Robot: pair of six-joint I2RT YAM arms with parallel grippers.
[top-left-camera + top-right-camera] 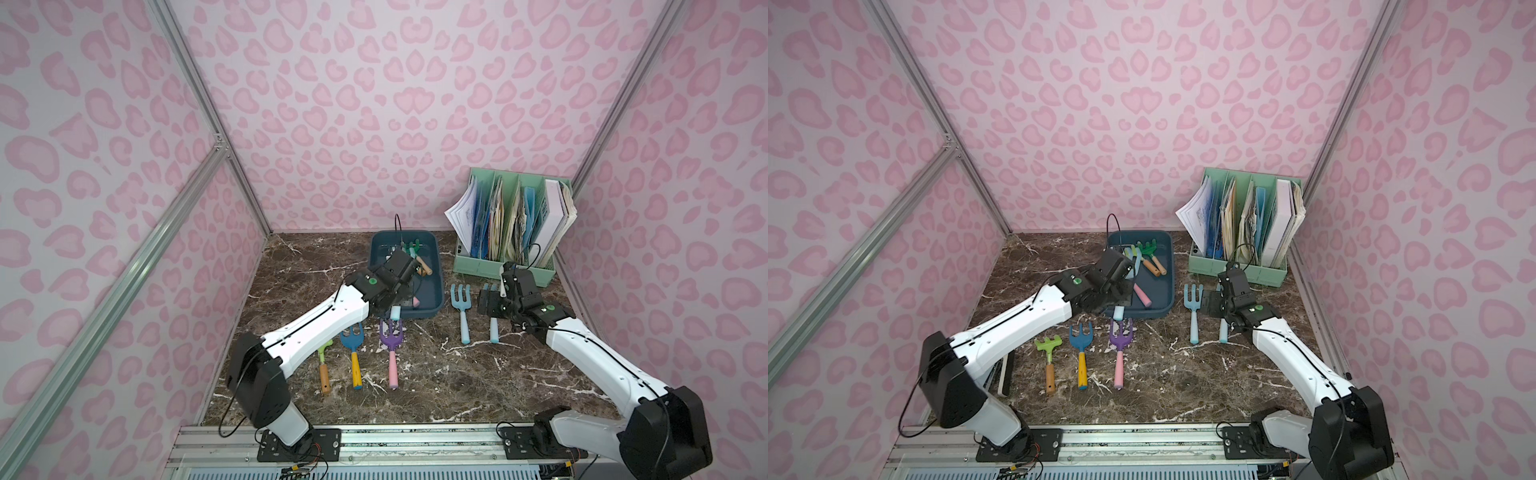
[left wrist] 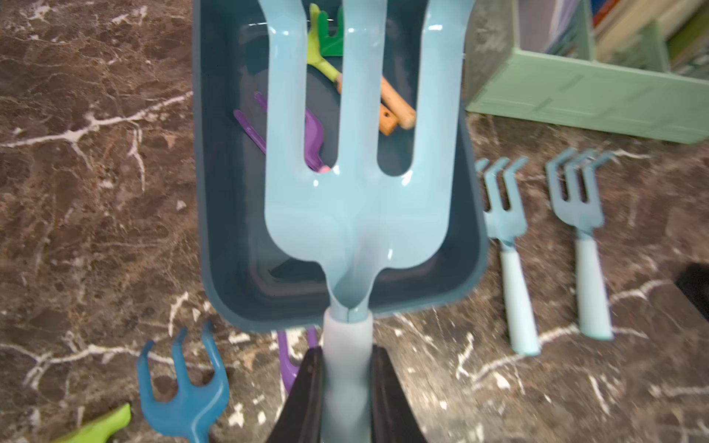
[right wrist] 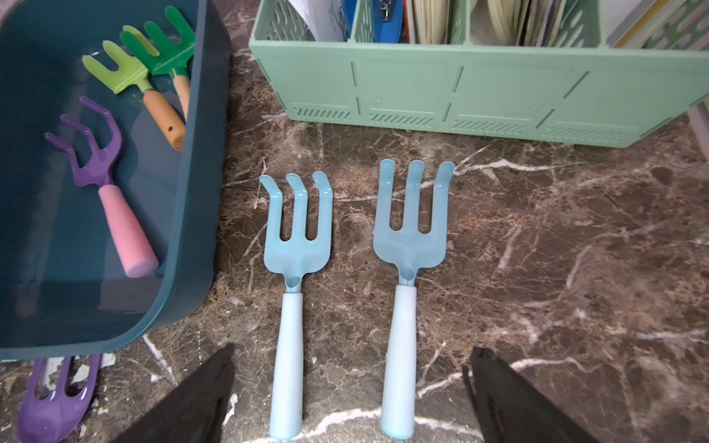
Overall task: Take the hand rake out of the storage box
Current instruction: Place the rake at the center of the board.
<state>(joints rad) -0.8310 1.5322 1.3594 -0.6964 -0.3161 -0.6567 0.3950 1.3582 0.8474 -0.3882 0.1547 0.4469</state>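
Right now the left gripper [image 2: 347, 383] is pinched tight on the pale grey-blue handle of a light blue, three-tined plastic hand rake [image 2: 356, 214]. The gripper sits just outside the near short rim of the shallow dark teal-blue plastic storage box [image 2: 209, 199]. From there the rake's head reaches forward over the inside of the box. In a top view the butt of its handle [image 1: 1119, 312] pokes out at that near rim, beside the arm's wrist. Whether the rake touches the rim I cannot tell.

Lying in the box are a purple rake with a pink handle [image 3: 96, 161], a lime-green rake with a wooden handle [image 3: 122, 73] and a dark green rake [image 3: 165, 46].

The right gripper [image 3: 351, 347] hangs with its jaws spread wide and nothing between them, above the handles of two light blue rakes [image 3: 295, 245] [image 3: 410, 237]. These lie side by side on the brown marbled tabletop [image 3: 556, 249], to the right of the box and in front of the mint-green file organizer [image 3: 460, 84].

Nearer the robot, a small lime rake [image 1: 1048, 347], a blue rake with a yellow handle [image 1: 1080, 340] and a second purple rake [image 1: 1120, 336] lie in a row on the tabletop.
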